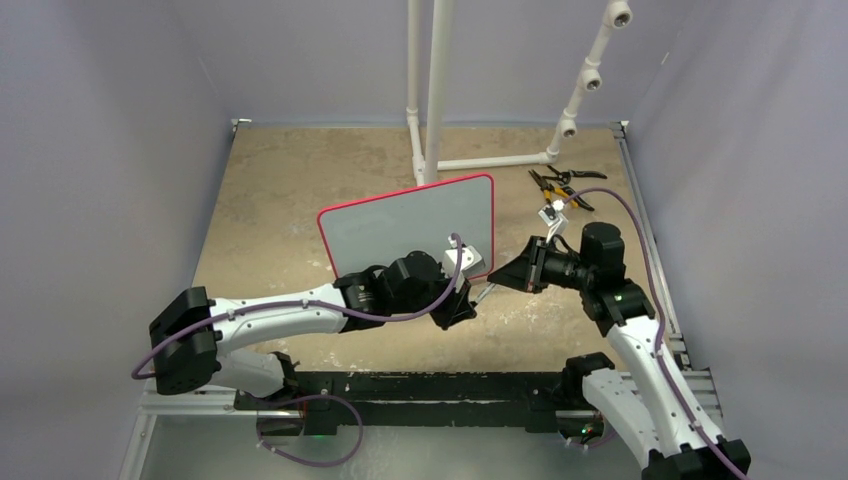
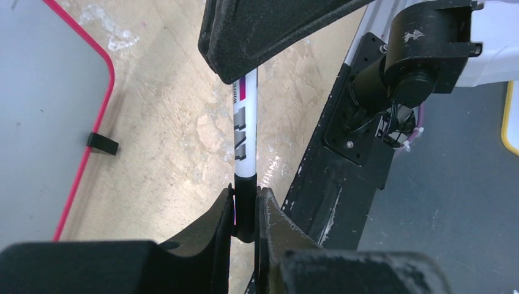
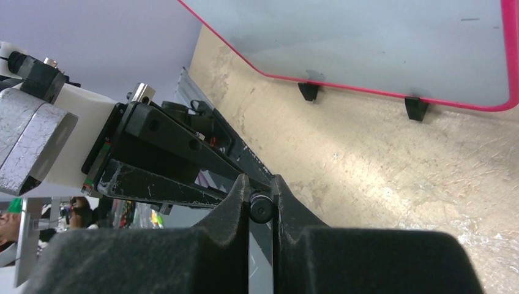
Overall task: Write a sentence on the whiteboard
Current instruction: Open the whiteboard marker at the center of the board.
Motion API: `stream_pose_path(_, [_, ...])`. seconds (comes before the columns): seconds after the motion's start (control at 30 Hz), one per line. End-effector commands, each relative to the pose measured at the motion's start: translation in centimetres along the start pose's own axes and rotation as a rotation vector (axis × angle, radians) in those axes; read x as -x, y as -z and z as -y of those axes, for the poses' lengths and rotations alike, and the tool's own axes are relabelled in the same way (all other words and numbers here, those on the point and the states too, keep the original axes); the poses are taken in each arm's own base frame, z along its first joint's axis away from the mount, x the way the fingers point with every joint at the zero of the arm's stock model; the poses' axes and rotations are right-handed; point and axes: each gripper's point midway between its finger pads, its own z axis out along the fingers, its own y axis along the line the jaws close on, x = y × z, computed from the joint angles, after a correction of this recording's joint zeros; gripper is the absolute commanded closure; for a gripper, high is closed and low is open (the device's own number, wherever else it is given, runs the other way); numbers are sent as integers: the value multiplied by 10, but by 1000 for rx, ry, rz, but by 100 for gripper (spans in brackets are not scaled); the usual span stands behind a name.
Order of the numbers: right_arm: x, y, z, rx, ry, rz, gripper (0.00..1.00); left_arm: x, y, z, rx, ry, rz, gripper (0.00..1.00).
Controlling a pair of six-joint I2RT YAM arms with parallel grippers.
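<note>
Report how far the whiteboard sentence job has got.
Done: the white marker pen with black ends has been picked up and is held above the table. In hand: both arms grip it, the left jaws shut on one black end and the right jaws on the other, seemingly to uncap it. Left: the whole sentence, since the red-bordered pale grey whiteboard shows no lettering.

On the white barrel of the marker (image 2: 245, 131), small print beside a magenta band begins with "WHITE"; the big grey letters below I cannot read surely.
</note>
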Motion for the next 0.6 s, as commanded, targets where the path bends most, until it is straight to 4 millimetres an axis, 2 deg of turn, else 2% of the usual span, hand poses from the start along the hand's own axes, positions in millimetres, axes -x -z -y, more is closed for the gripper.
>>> stream_pose_path(0.0, [41,11,-19,-26,86,159,100,-23,16,-5,2,-99,-100,100])
stream_pose_path(0.3, [53,16,-34,-33,133,133,100,-54,39,-12,8,-100,-140,100])
stream_pose_path(0.57, [64,17,-47,-6,140,129,100,-57,44,-16,21,-92,-127,100])
